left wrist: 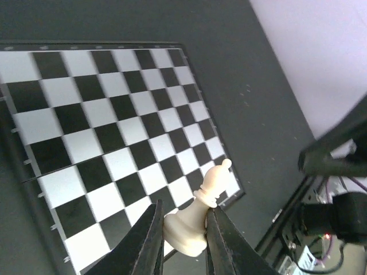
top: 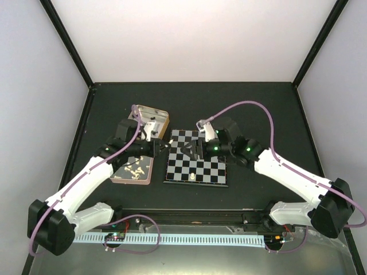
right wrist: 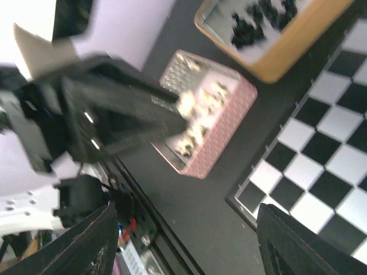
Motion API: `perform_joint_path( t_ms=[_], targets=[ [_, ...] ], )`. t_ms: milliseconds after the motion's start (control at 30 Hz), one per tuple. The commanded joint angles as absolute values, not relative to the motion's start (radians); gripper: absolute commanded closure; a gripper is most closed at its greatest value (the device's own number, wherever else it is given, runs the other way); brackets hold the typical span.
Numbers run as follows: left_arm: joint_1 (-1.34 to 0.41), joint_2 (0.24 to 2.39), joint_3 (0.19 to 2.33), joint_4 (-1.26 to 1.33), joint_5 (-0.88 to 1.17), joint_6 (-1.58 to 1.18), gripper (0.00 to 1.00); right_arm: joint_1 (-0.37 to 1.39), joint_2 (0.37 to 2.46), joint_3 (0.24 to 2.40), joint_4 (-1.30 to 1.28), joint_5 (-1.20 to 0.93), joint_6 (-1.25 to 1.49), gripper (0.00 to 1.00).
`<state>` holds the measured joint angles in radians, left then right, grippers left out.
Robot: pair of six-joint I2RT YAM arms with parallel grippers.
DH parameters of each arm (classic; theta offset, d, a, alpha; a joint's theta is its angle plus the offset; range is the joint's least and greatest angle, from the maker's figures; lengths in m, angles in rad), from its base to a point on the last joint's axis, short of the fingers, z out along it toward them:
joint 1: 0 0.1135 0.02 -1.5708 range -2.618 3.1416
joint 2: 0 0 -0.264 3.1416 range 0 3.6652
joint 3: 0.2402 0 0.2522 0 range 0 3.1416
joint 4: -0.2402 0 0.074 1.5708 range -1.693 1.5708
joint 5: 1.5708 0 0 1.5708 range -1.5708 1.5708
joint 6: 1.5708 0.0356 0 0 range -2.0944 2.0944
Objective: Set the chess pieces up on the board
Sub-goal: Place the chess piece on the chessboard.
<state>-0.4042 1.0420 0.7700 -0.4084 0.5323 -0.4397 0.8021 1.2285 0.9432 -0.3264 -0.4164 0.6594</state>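
My left gripper [left wrist: 183, 211] is shut on the base of a cream-white chess piece [left wrist: 200, 206] with a knobbed head, held tilted above the left edge of the board [left wrist: 114, 109]. From above, the left gripper [top: 163, 146] hangs at the left edge of the board [top: 215, 169]. My right gripper [top: 192, 151] hovers over the board's middle, and its wrist view shows the right gripper [right wrist: 189, 246] open with nothing between its fingers [right wrist: 86, 240]. One white piece [top: 192, 176] stands on the board's near row.
A pink tin [top: 133, 169] with several white pieces lies left of the board, also visible as the pink tin [right wrist: 209, 123] from the right wrist. An orange-rimmed tin [top: 152, 121] holding black pieces [right wrist: 252, 26] sits behind it. A light rail [top: 189, 238] runs along the near edge.
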Motion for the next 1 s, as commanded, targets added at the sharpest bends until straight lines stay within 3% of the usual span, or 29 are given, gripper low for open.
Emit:
perform_joint_path(
  t_ms=[0,200,633,967],
  targets=[
    [-0.474,1.063,0.815,-0.283,0.594,-0.389,0.95,0.777,1.25,1.062,-0.333,-0.427,0.69,0.34],
    [-0.535,1.089,0.812,-0.225,0.623,-0.363,0.95,0.777,1.263,1.095,-0.4,-0.307,0.707,0.4],
    [-0.57,1.103,0.804,-0.168,0.673,-0.351,0.95,0.776,1.302,1.083,-0.391,-0.395,0.707,0.63],
    [-0.571,1.096,0.802,-0.157,0.675,-0.352,0.95,0.776,1.316,1.06,-0.327,-0.495,0.751,0.86]
  ],
)
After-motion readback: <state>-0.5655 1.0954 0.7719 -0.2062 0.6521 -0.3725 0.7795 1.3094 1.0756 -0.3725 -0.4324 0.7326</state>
